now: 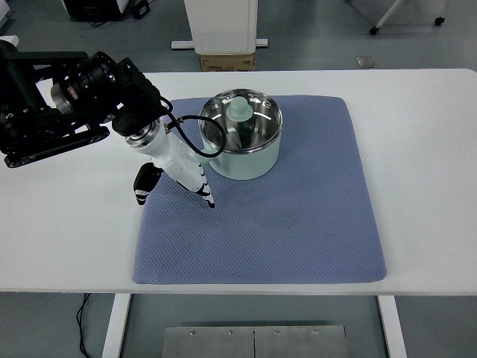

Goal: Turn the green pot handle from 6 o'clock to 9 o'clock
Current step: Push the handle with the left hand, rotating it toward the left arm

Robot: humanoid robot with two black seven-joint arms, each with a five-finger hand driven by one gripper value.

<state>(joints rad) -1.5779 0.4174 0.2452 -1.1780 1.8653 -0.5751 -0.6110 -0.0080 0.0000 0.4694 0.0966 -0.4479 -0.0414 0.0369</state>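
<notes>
Left hand (176,173) comes in from the picture's left edge on a bulky black arm (59,97) and hangs over the far-left part of the blue mat (298,224), just left of the green pot (243,134). Its white fingers (195,179) point down and toward the near side, their black tips just above or on the mat; which, I cannot tell. A black thumb (143,185) sticks out apart from them. Nothing sits between the digits, which look loosely extended, and they do not touch the pot.

Only part of the handle can be made out on the pot; the hand and its black cable (201,138) partly cover the left side of the pot.

Pale green on the outside, shiny steel at the rim, the pot stands upright at the far-left part of the mat, with a lid whose pale green knob (239,110) is at the middle. A white table (425,149) carries the mat.
</notes>
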